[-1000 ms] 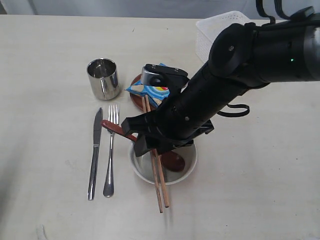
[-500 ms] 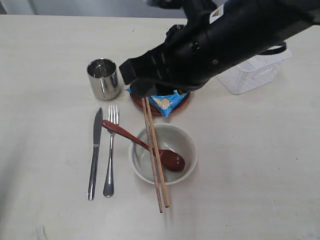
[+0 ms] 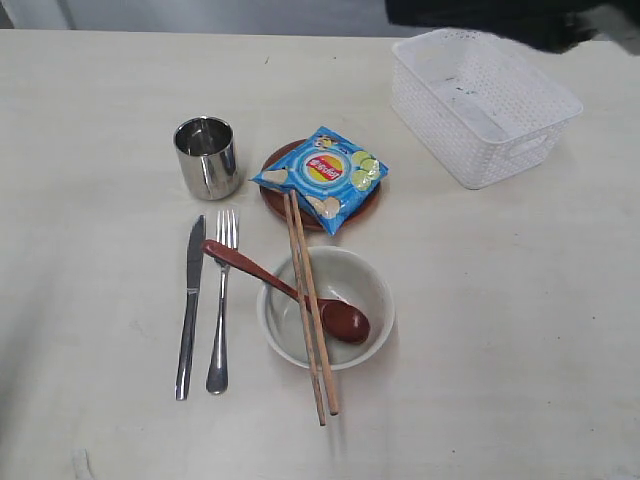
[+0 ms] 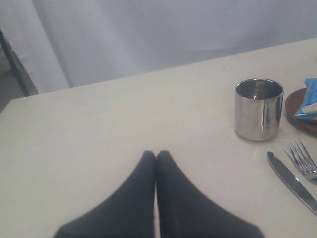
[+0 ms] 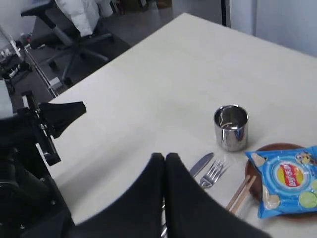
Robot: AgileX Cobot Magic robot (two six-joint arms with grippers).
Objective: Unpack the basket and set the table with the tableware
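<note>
Left pincer (image 4: pixel 156 154): clenched, tips meeting with nothing between them, low over bare counter (image 3: pixel 520 330).
Right pincer (image 5: pixel 164 157): clenched and empty, high above the setting (the exterior view shows only a dark piece of arm at its top right edge).
Basket (image 3: pixel 440 125): upright in the upper right of the exterior frame, well apart from the setting; nothing shows inside it.
Tableware: cup (image 3: pixel 207 157) at upper left; knife (image 3: pixel 188 305) and fork (image 3: pixel 220 310) side by side below it; plate (image 3: pixel 272 198) at centre under a blue chip bag (image 3: pixel 325 175); bowl (image 3: pixel 375 290) below the plate.
Key relation: chopsticks (image 3: pixel 308 305) lie across the bowl with their long axis running from the plate toward the bottom of the frame. The spoon (image 3: pixel 280 285) slants from the fork into the bowl.
Nearer arm: probably the left, since the cup and cutlery sit close in its wrist view.
Stage: unpacking looks finished; only tidying seems left.
</note>
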